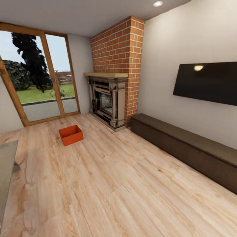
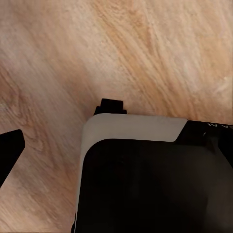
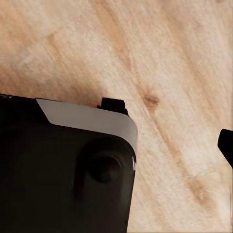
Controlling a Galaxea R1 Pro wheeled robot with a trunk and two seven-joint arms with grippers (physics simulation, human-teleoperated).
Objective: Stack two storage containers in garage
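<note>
One orange-red bin (image 1: 70, 134) sits on the wood floor (image 1: 115, 184) in the left middle of the head view, just in front of the glass door (image 1: 39, 75) and left of the brick fireplace (image 1: 115, 75). It is open-topped with thin plain walls, so it is probably light and fairly stiff, though the walls may flex if squeezed hard and smooth plastic could slip. The sensible hold looks to be the rim: one pincer pinching a long wall from above, or both arms taking opposite short walls.

The floor between the camera and the bin lies open, so nothing stands in the way of driving up to it. A long dark bench (image 1: 184, 148) runs along the right wall under a black TV (image 1: 205, 82), well apart from the bin. A grey edge (image 1: 6, 171), perhaps furniture, intrudes at lower left.

Both wrist views look down at the planks past dark housings. Both pincers are open.
</note>
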